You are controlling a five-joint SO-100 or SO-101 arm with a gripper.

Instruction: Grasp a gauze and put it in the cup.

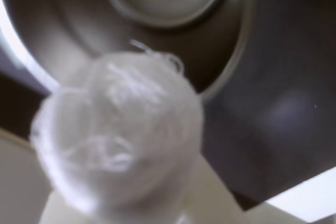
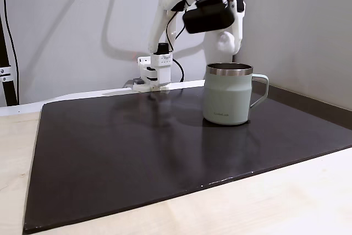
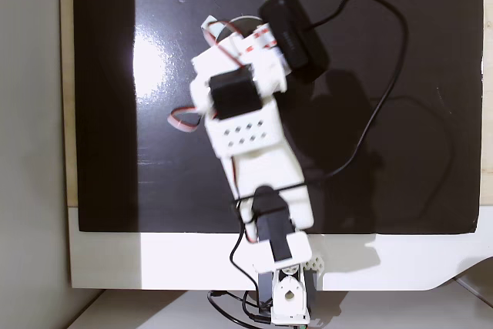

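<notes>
Hanging just above the cup [image 2: 227,94] near the mat's [image 2: 110,152] far edge, the gripper [image 2: 226,42] had its jaws clamped on the gauze [image 1: 118,129], which looked light, soft and fraying, best pinched around its middle

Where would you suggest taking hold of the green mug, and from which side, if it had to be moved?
I would grip the mug across its bare steel rim, one finger inside and one outside, coming straight down. It stands upright with its mouth open. In a fixed view the angular handle sticks out to the right, so I would choose the rim section away from it. The claw already holds the gauze.
</notes>
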